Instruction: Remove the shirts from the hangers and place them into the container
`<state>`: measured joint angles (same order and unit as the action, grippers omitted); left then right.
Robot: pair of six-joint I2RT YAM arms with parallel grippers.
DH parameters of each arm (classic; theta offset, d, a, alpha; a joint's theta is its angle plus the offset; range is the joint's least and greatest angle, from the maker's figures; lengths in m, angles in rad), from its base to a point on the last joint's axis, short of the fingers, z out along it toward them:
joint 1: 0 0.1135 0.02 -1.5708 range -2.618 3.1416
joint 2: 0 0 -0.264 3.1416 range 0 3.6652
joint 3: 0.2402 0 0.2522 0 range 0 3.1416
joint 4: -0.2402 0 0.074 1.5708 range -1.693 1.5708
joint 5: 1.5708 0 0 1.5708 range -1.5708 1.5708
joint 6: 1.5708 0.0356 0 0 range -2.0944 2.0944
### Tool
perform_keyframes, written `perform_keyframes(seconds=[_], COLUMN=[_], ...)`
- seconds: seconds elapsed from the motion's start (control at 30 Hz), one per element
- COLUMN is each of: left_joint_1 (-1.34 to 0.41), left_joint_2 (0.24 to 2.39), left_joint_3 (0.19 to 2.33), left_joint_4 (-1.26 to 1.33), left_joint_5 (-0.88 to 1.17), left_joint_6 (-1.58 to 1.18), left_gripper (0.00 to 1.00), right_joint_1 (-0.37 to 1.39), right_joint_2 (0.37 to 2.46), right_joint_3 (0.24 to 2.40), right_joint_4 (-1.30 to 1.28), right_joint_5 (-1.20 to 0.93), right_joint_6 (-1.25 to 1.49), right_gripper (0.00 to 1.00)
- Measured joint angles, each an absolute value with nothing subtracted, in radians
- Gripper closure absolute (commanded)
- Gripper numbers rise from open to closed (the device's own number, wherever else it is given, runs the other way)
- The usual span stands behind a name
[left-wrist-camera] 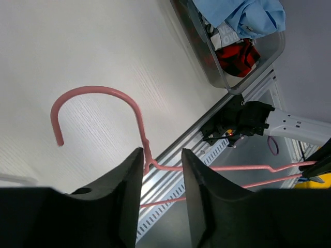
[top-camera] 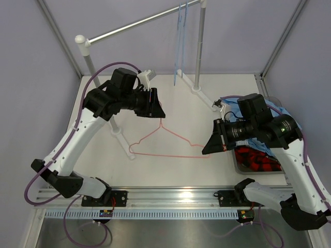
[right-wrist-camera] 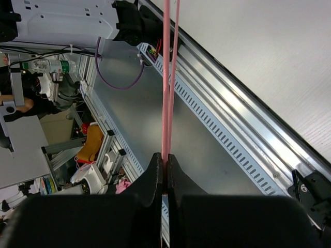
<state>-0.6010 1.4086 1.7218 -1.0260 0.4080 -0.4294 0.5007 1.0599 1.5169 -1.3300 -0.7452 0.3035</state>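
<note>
- Pink wire is the hardest thing to follow: from above, the pink hanger [right-wrist-camera: 166, 77] is only a thin outline against the pale table [top-camera: 176, 98], and its hook and one corner each disappear behind a gripper.
- In the right wrist view the right gripper [right-wrist-camera: 165, 157] has its fingers pressed together on the hanger's wire. Which part of the hanger that is cannot be told from that view.
- The left gripper [left-wrist-camera: 161, 155] has its jaws apart, with the hanger's twisted neck in the gap beside one finger and the hook curving out beyond them. Whether wire and finger touch is not clear.
- The container [left-wrist-camera: 253, 70] is largely hidden under the right arm from above and cut off at the top of the left wrist view.
- It sits at the table's right edge, near the front, with the shirts heaped inside.
- The light blue shirt [left-wrist-camera: 243, 15] lies on top and the red plaid shirt [left-wrist-camera: 237, 56] lower down. The check shirt [left-wrist-camera: 223, 35] shows only as a small patch between them.
- The table is white and matt, with a slotted metal track along its near edge.
- Plain lilac-grey panels [top-camera: 31, 62] close in the back and sides.
- A silver rail [top-camera: 139, 23] slants across the far side on white posts.
- Count: three hangers, one pink held over the table's middle and two light blue hangers [top-camera: 179, 46] hung on the rail; three shirts; one container; two arms.
</note>
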Motion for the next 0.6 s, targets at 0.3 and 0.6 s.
perform_keyframes(seconds=[0.3,0.6], left_joint_1=[-0.601,-0.601], left_joint_2=[1.346,1.099], left_joint_3=[1.79,1.713], left_joint_4=[-1.011,-1.022], left_joint_5=[0.385,0.294], left_joint_6=[-0.454,-0.5], left_gripper=[0.4,0.53], right_joint_1=[0.511,0.532], right_joint_2=[1.086,1.204], right_joint_3=[1.558,1.774], right_joint_4=[-1.332,-1.306], right_joint_5=[-0.678,-0.591], right_joint_6=[0.327,0.336], right_gripper=[1.0,1.0])
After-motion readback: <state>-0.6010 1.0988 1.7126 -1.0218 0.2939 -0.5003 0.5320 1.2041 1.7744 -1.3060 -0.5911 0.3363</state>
